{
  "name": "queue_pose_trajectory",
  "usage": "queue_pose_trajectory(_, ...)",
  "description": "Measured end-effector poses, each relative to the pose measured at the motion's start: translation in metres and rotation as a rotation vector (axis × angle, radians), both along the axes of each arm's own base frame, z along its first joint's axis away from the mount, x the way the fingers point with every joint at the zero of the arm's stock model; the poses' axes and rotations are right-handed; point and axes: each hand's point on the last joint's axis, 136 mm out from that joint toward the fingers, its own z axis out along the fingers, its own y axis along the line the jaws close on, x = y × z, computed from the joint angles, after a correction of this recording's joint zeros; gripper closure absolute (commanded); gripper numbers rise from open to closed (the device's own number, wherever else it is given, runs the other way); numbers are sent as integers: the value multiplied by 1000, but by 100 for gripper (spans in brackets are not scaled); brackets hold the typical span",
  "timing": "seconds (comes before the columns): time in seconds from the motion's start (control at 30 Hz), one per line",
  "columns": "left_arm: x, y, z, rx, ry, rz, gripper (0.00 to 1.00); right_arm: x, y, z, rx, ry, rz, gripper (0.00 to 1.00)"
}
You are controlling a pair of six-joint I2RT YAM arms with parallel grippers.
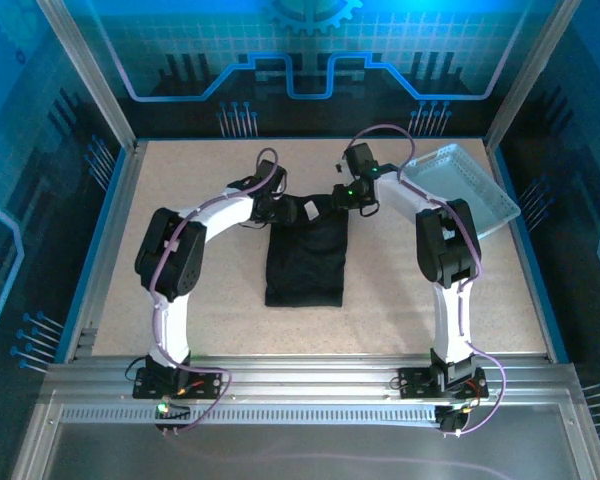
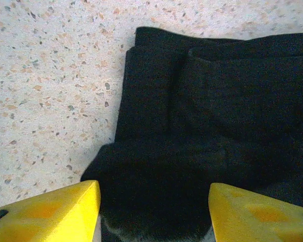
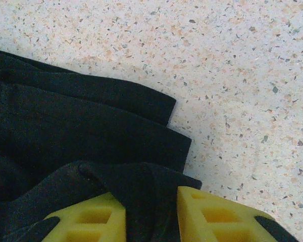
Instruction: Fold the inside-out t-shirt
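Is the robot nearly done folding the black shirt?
Partly. Done: the plain black soft fabric t-shirt lies on the speckled table as a narrow, layered rectangle. In hand: the right gripper pinches a fold at its far edge, while the left gripper stands open over the cloth there too. Left: the shape is long, so probably a fold or two end to end.
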Motion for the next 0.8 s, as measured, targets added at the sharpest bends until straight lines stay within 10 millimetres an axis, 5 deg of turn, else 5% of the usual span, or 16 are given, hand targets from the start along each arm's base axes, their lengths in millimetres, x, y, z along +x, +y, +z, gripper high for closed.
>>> queue_pose_trajectory(0.13,1,-2,10,-14,-28,-8,40,0,0,0,0,0,0,72)
queue_pose_trajectory(0.3,-6,-1,0,-1,-7,-13,45,0,0,0,0,0,1,73)
queue_pose_trajectory(0.7,9,-8,-16,12,4,-30,100,0,-1,0,-3,0,-5,91)
queue_pose_trajectory(0.8,14,-10,-11,4,-9,-25,100,1,-2,0,-9,-2,-11,97)
